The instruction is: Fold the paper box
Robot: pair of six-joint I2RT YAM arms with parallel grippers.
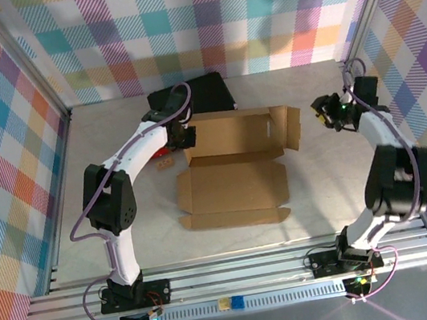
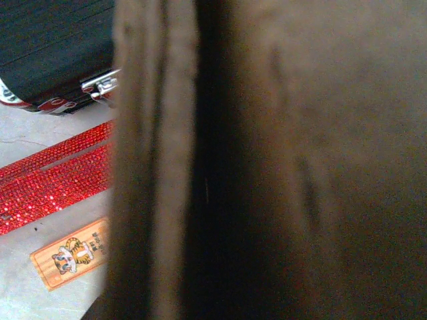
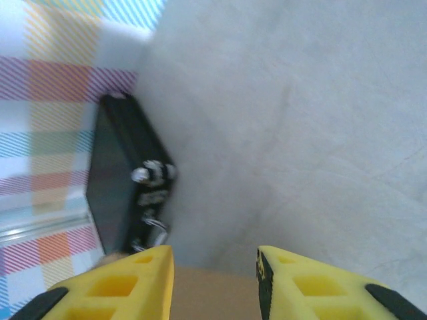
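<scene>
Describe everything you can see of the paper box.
The paper box is plain brown cardboard, a die-cut sheet partly folded. Its base lies flat on the table, mid-workspace. The far panel and a right-hand flap stand raised; the near flap lies flat toward the arms. Creases and small side tabs show. The left gripper is at its far left corner; whether it grips the cardboard cannot be told.

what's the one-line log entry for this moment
paper box: partly folded, open | left gripper: at its left end, grip unclear | right gripper: open, beside right flap
</scene>
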